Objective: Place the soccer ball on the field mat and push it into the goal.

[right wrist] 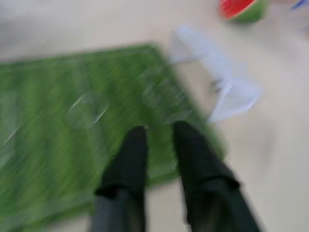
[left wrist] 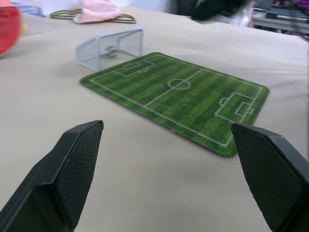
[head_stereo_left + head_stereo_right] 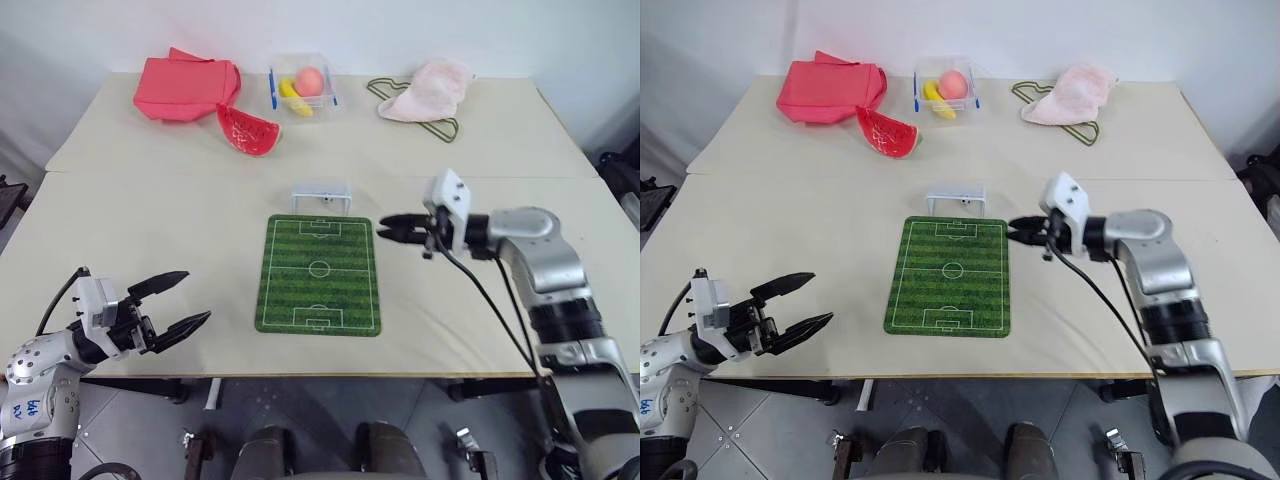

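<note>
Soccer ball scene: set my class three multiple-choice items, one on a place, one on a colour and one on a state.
1. Where is the soccer ball?
A. inside the goal
B. on the centre circle
C. in the clear box

2. What colour is the cloth at the back right?
A. blue
B. pink
C. green

3. The left gripper is
A. shut on the ball
B. shut on the mat
C. open and empty

Answers:
1 A, the ball lies under the goal's net.
2 B, it is pale pink.
3 C, its fingers are spread with nothing between them.
</note>
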You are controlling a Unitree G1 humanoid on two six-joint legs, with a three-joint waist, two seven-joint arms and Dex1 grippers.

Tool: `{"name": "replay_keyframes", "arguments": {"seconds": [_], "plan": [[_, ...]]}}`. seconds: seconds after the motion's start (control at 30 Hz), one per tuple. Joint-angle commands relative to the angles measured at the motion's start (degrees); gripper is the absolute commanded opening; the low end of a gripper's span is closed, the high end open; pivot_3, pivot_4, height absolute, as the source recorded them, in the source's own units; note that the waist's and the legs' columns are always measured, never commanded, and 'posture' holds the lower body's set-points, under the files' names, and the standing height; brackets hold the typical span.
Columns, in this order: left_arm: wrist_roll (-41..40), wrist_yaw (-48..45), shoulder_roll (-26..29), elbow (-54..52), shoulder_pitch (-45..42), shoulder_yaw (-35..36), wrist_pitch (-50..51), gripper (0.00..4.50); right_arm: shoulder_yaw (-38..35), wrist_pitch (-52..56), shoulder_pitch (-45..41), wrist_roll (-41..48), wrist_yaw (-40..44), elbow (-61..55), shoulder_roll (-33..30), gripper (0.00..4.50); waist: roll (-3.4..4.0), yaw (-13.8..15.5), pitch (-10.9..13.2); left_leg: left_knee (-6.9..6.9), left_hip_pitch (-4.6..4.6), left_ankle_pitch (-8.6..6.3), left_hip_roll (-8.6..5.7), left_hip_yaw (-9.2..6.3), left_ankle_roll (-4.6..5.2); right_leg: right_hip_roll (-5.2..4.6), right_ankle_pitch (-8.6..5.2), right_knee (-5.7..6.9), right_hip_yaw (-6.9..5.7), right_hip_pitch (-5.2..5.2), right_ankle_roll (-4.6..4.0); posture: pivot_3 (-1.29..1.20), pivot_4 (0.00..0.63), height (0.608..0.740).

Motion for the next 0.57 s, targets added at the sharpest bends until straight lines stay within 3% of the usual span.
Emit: {"name": "replay_keyframes", "arguments": {"seconds": [0.03, 0.2, 0.47, 0.57], "plan": [[-0.2, 0.3, 1.0, 1.9, -1.0, 2.3, -1.4, 4.50, -3.7, -5.2, 1.3, 2.2, 4.3, 3.0, -2.8, 2.37, 0.00, -0.1, 0.0, 0.02, 0.01, 0.00, -0.02, 0.05, 0.00, 0.00, 0.00, -0.01, 0.02, 0.00, 0.00, 0.00, 0.150, 0.740], [-0.7, 0.5, 1.3, 4.3, -2.3, 3.8, -1.4, 4.50, -7.6, -13.6, 4.1, 3.0, 8.3, 13.9, -5.1, 4.10, -0.02, -0.2, 0.0, 0.08, 0.05, 0.00, 0.01, 0.11, 0.00, 0.04, 0.00, -0.01, 0.02, 0.02, 0.00, 0.00, 0.150, 0.740], [-0.5, -1.0, 4.1, 8.9, -4.5, 4.5, -1.0, 4.50, -10.1, -21.8, 5.1, 2.9, 13.9, 23.5, -7.4, 4.10, -0.01, -0.2, 0.0, 0.09, 0.05, 0.01, 0.05, 0.12, -0.01, 0.04, 0.00, 0.01, 0.03, 0.01, 0.00, 0.00, 0.150, 0.740], [-2.1, -2.0, 3.7, 7.5, -4.0, 4.4, 0.5, 4.50, -11.0, -22.8, 5.2, 2.0, 9.9, 24.5, -6.8, 4.10, -0.01, -0.2, 0.0, 0.11, 0.06, 0.01, 0.17, 0.11, -0.01, 0.01, 0.00, 0.02, 0.04, 0.04, 0.00, 0.00, 0.150, 0.740]]}}
